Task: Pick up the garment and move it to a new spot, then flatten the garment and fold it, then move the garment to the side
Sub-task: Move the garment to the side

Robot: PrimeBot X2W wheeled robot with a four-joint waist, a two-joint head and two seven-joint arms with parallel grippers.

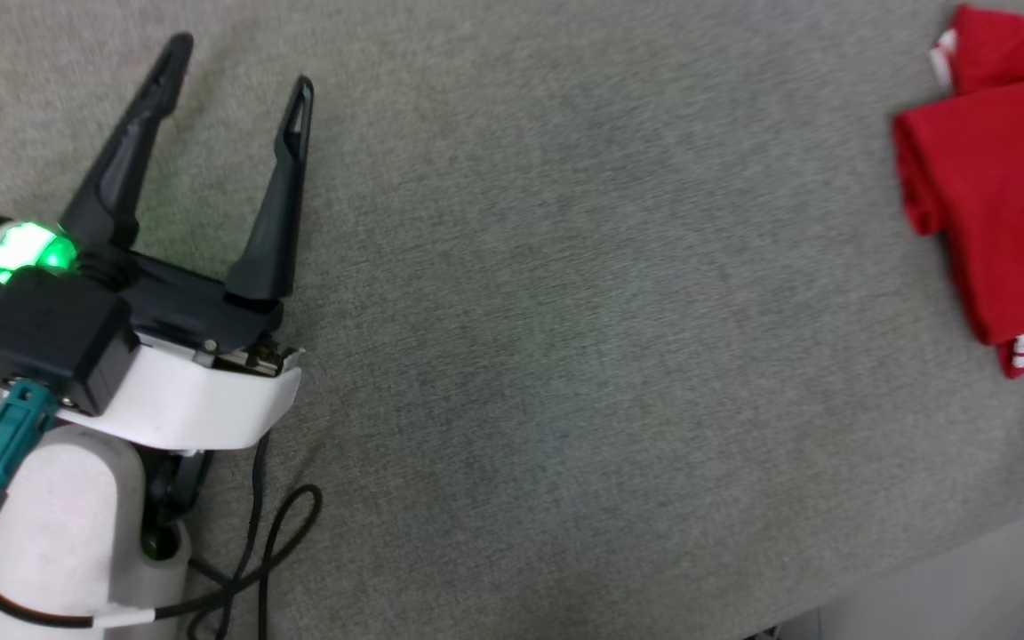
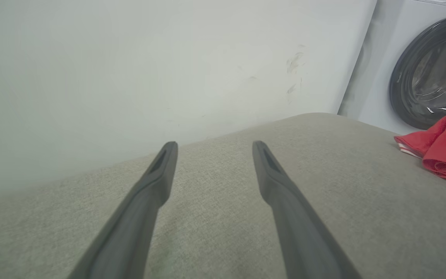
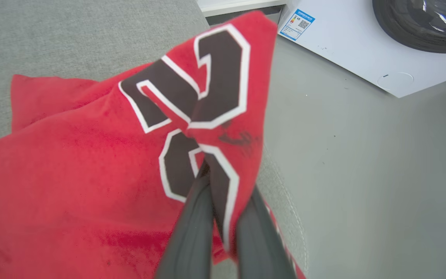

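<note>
The garment [image 1: 1001,204] is a red jersey lying bunched at the far right of the grey fabric surface [image 1: 565,311], with white striped trim at its edges. In the right wrist view a fold of the garment [image 3: 72,155], bearing a black white-outlined number, is lifted into a peak. My right gripper [image 3: 227,178] is shut on that fold, its tips buried in the cloth. My left gripper [image 1: 242,62] hovers far to the left, open and empty. The left wrist view shows the left gripper [image 2: 214,144] spread over bare fabric, and the garment [image 2: 445,153] off to its right.
A white washing machine [image 2: 432,73] with a dark round door stands past the surface's right end, also seen as the washing machine [image 3: 362,42]. A pale wall [image 2: 130,69] runs behind the surface. Grey floor [image 1: 965,587] begins at the lower-right edge. A black cable [image 1: 281,533] loops by my left forearm.
</note>
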